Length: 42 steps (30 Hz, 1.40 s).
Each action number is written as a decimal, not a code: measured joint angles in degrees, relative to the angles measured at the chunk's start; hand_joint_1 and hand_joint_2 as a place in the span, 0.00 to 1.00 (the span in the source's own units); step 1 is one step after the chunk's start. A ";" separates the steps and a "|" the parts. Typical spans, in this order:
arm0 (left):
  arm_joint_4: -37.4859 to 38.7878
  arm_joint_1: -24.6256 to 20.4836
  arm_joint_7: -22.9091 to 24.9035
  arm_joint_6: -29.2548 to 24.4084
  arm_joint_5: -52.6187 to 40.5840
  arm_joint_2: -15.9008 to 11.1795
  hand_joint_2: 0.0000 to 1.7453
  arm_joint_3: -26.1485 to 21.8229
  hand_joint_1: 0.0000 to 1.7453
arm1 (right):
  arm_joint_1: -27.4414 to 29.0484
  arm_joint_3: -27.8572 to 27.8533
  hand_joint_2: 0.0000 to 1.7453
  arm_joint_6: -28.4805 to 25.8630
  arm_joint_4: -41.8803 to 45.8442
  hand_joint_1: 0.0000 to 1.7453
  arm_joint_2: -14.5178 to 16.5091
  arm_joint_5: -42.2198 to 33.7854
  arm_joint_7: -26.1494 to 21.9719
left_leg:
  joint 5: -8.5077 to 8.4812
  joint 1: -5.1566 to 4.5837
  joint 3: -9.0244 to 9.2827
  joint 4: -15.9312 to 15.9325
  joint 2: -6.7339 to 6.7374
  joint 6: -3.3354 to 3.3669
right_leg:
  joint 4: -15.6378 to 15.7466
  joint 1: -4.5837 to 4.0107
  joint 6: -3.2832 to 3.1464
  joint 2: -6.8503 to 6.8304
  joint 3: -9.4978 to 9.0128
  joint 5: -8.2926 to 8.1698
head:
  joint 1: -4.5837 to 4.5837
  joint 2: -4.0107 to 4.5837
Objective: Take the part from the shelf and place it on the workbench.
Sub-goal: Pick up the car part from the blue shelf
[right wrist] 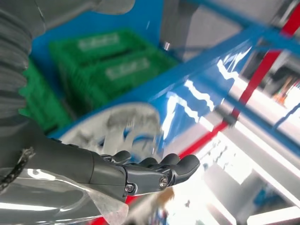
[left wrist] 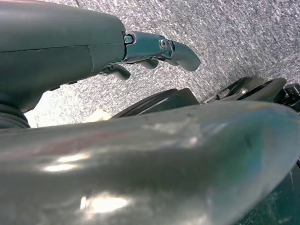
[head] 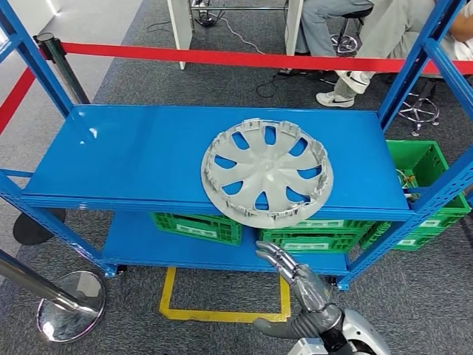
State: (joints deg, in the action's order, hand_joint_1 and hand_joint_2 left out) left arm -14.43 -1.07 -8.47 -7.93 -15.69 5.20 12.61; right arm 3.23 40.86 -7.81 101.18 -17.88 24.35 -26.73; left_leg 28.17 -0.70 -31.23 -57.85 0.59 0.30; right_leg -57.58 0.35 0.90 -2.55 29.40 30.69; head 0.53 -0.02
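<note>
A silver wheel cover (head: 267, 171) lies flat on the blue shelf (head: 140, 159), its near rim jutting a little past the shelf's front edge. My right hand (head: 295, 285) is raised below and in front of that rim, palm facing left, fingers stretched out and close together, holding nothing and not touching the cover. The right wrist view shows those fingers (right wrist: 155, 171) under the blurred wheel cover (right wrist: 120, 126). My left hand (left wrist: 148, 49) hangs over grey carpet with fingers extended, holding nothing.
Green crates (head: 198, 225) sit on the lower shelf and another green crate (head: 421, 166) stands to the right. Blue uprights (head: 415, 59) frame the shelf. A red barrier tape (head: 223, 57) runs behind; a seated person (head: 357, 29) is beyond. A stanchion base (head: 69, 303) stands front left.
</note>
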 joint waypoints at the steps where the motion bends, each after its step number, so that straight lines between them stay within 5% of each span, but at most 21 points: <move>1: 0.00 0.00 0.04 0.00 0.05 0.00 0.00 0.09 0.00 | 0.04 0.05 1.00 -1.71 0.01 0.00 0.00 1.52 0.47 | 0.00 0.00 0.00 0.00 0.00 0.00 | 0.00 0.00 0.00 0.00 0.00 0.00 | 0.01 0.00; 15: 0.00 -0.04 1.18 0.31 0.45 -0.04 0.00 1.71 0.00 | 1.89 -1.73 1.00 -19.56 0.03 0.00 2.20 24.88 5.40 | 0.00 0.00 0.00 0.00 0.00 0.00 | 0.00 0.00 0.00 0.00 0.01 0.00 | -0.01 0.00; 30: 0.00 -0.23 2.37 1.16 0.46 -0.31 0.00 4.62 0.00 | 2.88 -6.61 1.00 -30.22 -3.30 0.00 7.50 53.81 15.56 | 0.00 0.00 0.00 0.00 0.00 0.00 | 0.00 0.00 0.00 0.00 -0.01 0.00 | -0.01 0.00; 42: -0.01 -0.67 3.09 1.36 0.45 -0.32 0.00 6.71 0.00 | -4.09 -2.25 1.00 -31.12 -14.90 0.00 8.06 56.09 23.23 | -0.02 0.00 0.01 0.00 0.02 0.01 | -0.01 -0.01 0.00 0.03 -0.01 -0.01 | 0.00 0.00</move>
State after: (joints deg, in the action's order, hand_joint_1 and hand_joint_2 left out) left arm -14.43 -1.74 -5.38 -6.57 -15.23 4.89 19.32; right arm -0.86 38.60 -38.93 86.28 -9.82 80.43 -3.50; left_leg 28.15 -0.70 -31.22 -57.85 0.60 0.31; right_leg -57.58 0.34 0.90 -2.52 29.38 30.67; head 0.53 -0.02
